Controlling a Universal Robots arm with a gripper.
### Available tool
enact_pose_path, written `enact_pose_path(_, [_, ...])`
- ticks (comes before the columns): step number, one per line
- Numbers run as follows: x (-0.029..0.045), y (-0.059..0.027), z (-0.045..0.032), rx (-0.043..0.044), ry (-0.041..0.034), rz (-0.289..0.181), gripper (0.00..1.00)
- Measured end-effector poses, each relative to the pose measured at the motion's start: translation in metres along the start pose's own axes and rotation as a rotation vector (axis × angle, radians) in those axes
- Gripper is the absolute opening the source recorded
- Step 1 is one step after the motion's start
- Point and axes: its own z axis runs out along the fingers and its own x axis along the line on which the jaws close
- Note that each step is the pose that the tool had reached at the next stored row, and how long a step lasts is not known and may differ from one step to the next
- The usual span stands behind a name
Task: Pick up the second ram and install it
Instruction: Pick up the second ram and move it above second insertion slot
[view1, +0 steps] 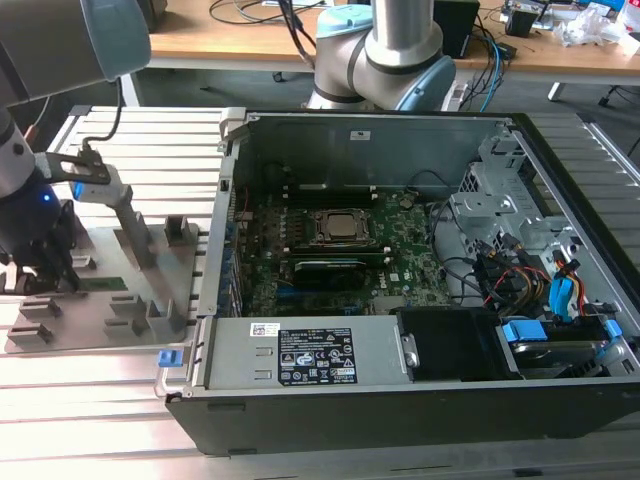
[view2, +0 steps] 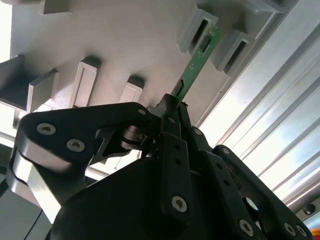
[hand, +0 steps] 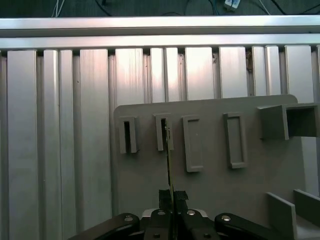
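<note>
Clerk: Hand (view2: 172, 107), state and place?
Checker: Fingertips clamped on one end of the second ram (view2: 192, 67). The hand is low over the grey holder plate (view1: 110, 310), at the exterior view's left.
Clerk: Second ram, lie?
Checker: Slim green stick, long axis running straight out from the hand. Its far end is at a slotted block (view2: 190, 25) of the plate. It shows edge-on in the first wrist view, in line with the fingertips. Cannot tell whether that end sits in the slot or just clear of it.
Clerk: Surface?
Checker: The plate lies flat on the ribbed aluminium bench (hand: 60, 125). Other slotted blocks stand just beside the stick.
Clerk: Room?
Checker: Open computer case (view1: 400, 125), well apart toward the exterior view's right, motherboard (view1: 410, 270) facing up inside. Judgement: the stick is grasped, not yet installed.
</note>
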Motion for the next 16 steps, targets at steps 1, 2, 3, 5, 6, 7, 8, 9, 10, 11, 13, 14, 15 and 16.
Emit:
enact_pose_path(1, [-0.0001,0.0001,-0.0022,0.0,0.0,0.0,0.14])
enact_pose_path(2, [-0.0001,0.0002,-0.0039,0.0,0.0,0.0,0.14])
enact_pose_path(3, [-0.0002,0.0003,-0.0057,0.0001,-0.0001,0.0,0.14])
enact_pose_path(5, [-0.0002,0.0004,-0.0085,0.0001,0.0,0.0,0.14])
enact_pose_path(6, [-0.0003,0.0004,-0.0093,0.0001,-0.0001,0.0,0.14])
enact_pose_path(7, [-0.0003,0.0005,-0.0103,0.0001,-0.0001,0.0,0.14])
enact_pose_path(8, [-0.0003,0.0005,-0.0114,0.0001,0.0,0.0,0.14])
enact_pose_path(9, [-0.0003,0.0006,-0.0124,0.0,0.0,0.0,0.14])
enact_pose_path(10, [-0.0004,0.0007,-0.0139,0.0,0.0,0.0,0.14])
enact_pose_path(11, [-0.0004,0.0007,-0.0158,0.0,0.0,0.0,0.14])
enact_pose_path(13, [-0.0005,0.001,-0.0205,0.0,0.0,0.0,0.14])
enact_pose_path(14, [-0.0006,0.0011,-0.0223,0.0,0.0,0.0,0.14])
enact_pose_path(15, [-0.0006,0.0012,-0.0246,0.0,0.0,0.0,0.14])
enact_pose_path(16, [-0.0007,0.0012,-0.0259,0.0,0.0,0.0,0.14])
